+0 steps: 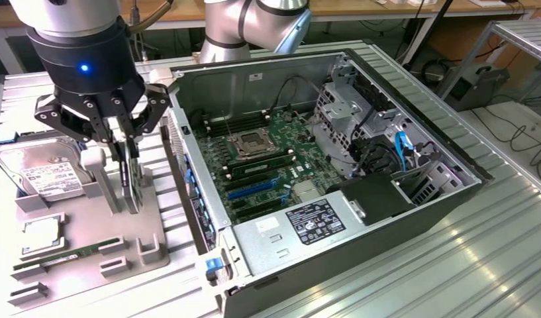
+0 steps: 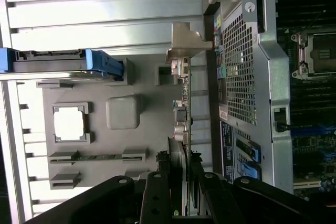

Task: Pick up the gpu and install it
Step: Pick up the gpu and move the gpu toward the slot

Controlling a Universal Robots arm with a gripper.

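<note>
The gpu [image 1: 130, 173] is a slim dark card standing on edge over the grey parts tray [image 1: 93, 232], at the exterior view's left of the open computer case [image 1: 412, 199]. My gripper [image 1: 122, 138] comes down from above and is shut on the card's upper edge. In the wrist view the gpu [image 2: 181, 124] runs edge-on away from the gripper [image 2: 181, 195], with its silvery bracket [image 2: 186, 40] at the far end. I cannot tell whether the card's lower edge still touches the tray. The motherboard [image 1: 261, 165] lies inside the case with blue slots [image 1: 252, 189].
On the tray sit a silver hard drive [image 1: 40, 173], a CPU [image 1: 42, 235] and a green RAM stick [image 1: 63, 257]. The case's perforated back wall [image 2: 239, 77] stands close beside the card. A drive cage [image 1: 341, 112] and cables fill the case's far side.
</note>
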